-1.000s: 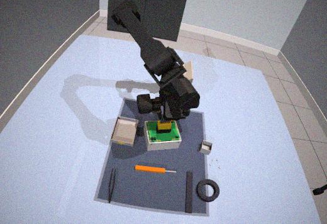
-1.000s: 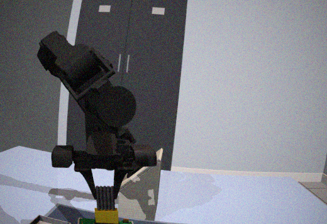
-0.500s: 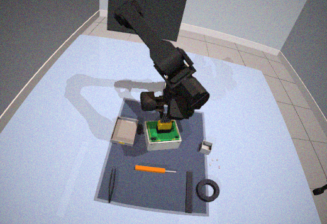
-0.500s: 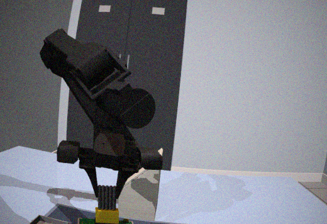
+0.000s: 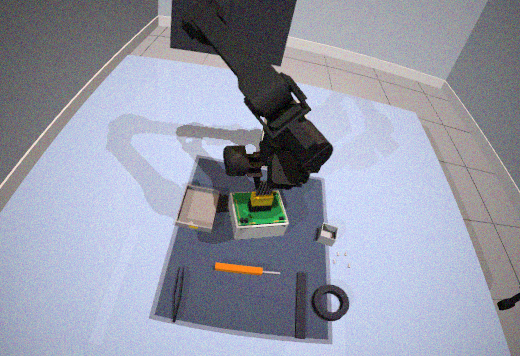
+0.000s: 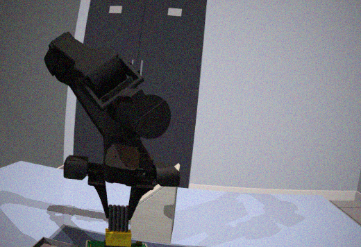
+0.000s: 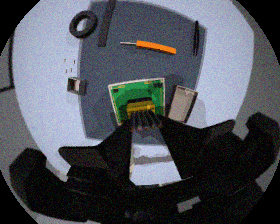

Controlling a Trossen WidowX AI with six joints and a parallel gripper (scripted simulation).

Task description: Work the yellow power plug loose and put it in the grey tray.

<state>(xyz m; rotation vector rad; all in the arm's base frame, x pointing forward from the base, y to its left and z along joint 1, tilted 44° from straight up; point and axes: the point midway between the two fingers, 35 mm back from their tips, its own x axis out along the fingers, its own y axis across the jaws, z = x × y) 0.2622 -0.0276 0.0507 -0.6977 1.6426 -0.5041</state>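
The yellow power plug (image 5: 262, 199) (image 6: 118, 238) (image 7: 140, 107) stands upright at the black socket (image 5: 260, 207) on the green circuit board (image 5: 272, 214) (image 7: 120, 95), with dark wires rising from its top. How deep it sits cannot be told. My gripper (image 5: 263, 187) (image 6: 119, 216) (image 7: 143, 119) points down above the board. Its fingertips are against both sides of the plug's wire bundle, a little above the yellow body. The grey tray (image 5: 198, 207) (image 7: 183, 103) is empty, left of the board in the top view. The lower part of the board is cut off in the exterior view.
An orange screwdriver (image 5: 238, 268) (image 7: 156, 48) lies in front of the board on the dark mat (image 5: 240, 306). A small box (image 5: 327, 234), tiny parts, a black ring (image 5: 330, 302), a dark bar (image 5: 300, 306) and tweezers (image 5: 178, 293) lie around.
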